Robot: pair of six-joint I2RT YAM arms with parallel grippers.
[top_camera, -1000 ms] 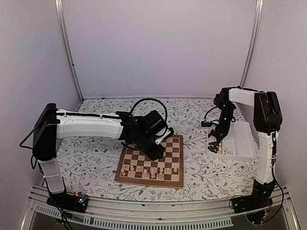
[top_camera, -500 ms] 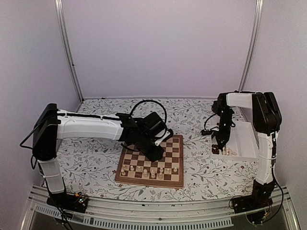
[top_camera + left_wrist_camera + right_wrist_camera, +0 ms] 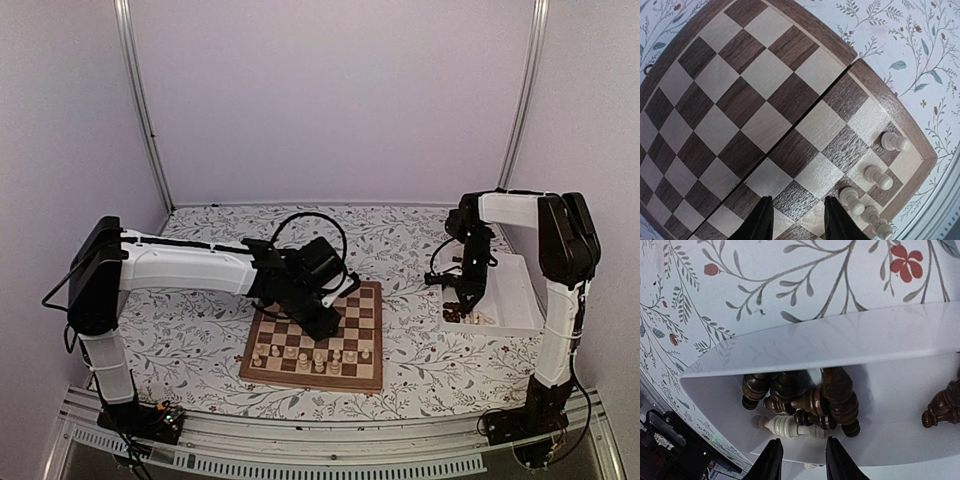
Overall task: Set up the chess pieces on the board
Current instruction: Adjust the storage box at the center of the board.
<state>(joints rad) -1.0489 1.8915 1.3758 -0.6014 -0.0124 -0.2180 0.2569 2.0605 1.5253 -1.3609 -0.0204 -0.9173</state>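
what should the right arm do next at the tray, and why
Probably lower the right gripper onto the pale piece lying at the edge of the dark pieces in the tray corner, and close on it. Its jaws stand apart with nothing between them, and that piece lies just ahead of them.

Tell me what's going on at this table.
Two robot arms are setting up chess. The left tool hovers open and empty over the board, where several pale pieces stand along its near edge. The right tool hangs open over the white tray, above a heap of dark pieces. Neither holds anything.
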